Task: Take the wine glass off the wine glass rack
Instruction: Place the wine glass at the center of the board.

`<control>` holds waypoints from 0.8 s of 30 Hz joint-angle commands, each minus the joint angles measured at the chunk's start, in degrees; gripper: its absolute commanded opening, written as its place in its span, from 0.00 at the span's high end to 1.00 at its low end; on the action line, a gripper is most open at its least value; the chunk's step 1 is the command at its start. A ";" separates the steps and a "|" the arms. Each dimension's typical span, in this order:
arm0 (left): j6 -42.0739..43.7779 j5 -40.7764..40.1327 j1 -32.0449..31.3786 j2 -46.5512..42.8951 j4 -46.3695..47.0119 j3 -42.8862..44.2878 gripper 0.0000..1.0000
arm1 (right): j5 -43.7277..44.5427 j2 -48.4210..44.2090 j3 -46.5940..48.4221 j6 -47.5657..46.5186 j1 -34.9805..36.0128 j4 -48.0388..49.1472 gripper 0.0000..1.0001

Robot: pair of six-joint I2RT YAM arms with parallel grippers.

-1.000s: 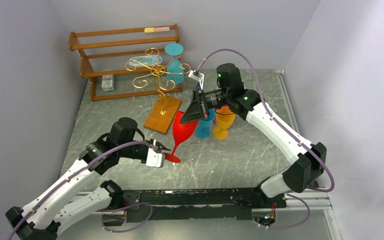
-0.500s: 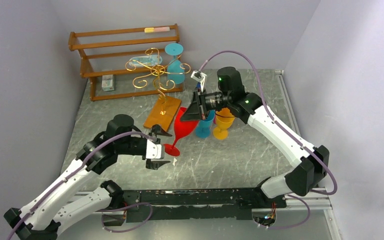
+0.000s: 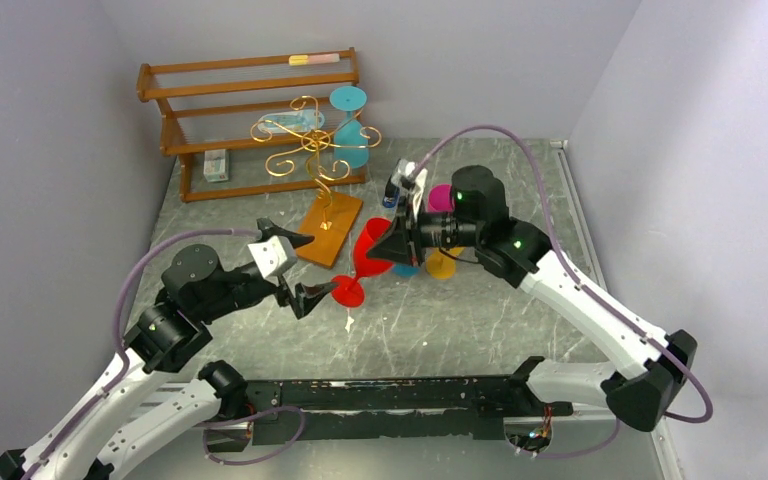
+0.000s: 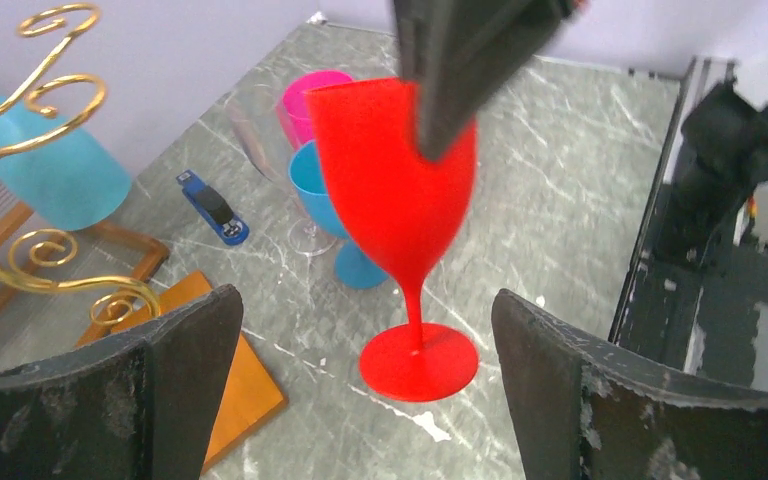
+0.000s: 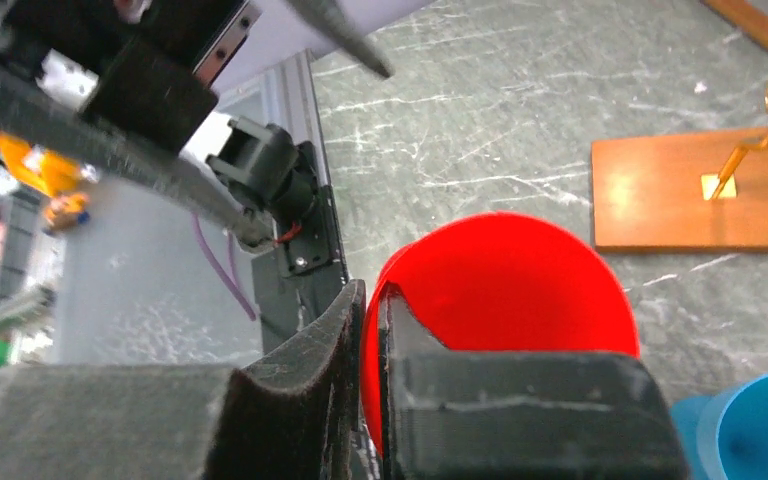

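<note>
The right gripper, in the middle of the top view, is pinched tight on the rim of the red wine glass. The glass leans over the desk with its round foot low, away from the gold wine glass rack in the upper left. The left gripper is wide open and holds nothing, and it sits just left of the glass's foot.
</note>
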 commanded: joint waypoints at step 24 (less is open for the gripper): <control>-29.83 -20.02 -0.10 -0.05 6.27 -2.49 0.02 | 56.34 -2.78 -20.39 -11.67 20.72 7.54 1.00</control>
